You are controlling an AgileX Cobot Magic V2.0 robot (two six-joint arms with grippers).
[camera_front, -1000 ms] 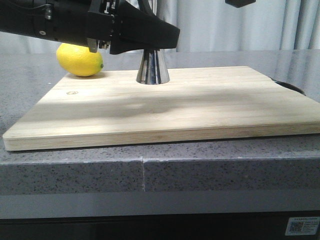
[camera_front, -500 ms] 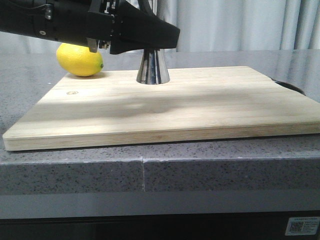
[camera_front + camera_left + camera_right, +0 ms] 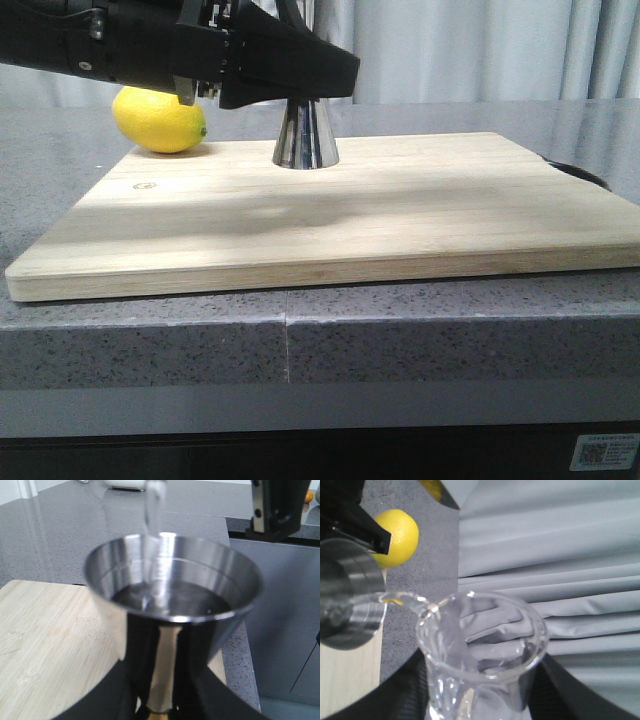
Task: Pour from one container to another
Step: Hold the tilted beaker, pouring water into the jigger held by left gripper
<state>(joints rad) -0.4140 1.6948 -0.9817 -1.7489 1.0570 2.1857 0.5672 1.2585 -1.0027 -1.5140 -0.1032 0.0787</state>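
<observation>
The steel jigger [image 3: 305,138] stands upright at the back of the wooden board [image 3: 330,215]. My left gripper [image 3: 300,85] is shut on its narrow waist. In the left wrist view the jigger's upper cup [image 3: 172,587] holds clear liquid, with my left gripper [image 3: 160,702] shut below it, and a thin clear stream [image 3: 152,510] falls into the cup. In the right wrist view my right gripper [image 3: 480,705] is shut on the glass beaker [image 3: 482,645]. The beaker is tilted, and liquid runs off its lip [image 3: 427,607] towards the jigger [image 3: 347,600]. The front view shows neither the beaker nor the right gripper.
A yellow lemon [image 3: 160,120] lies behind the board's back left corner, close to the left arm, and the lemon [image 3: 395,535] also shows from the right wrist. A dark round object [image 3: 580,172] lies off the board's right edge. Grey curtains hang behind the stone counter [image 3: 300,340].
A dark part of the right arm at the front view's top edge has gone out of view. The left arm, jigger and lemon have not moved.
</observation>
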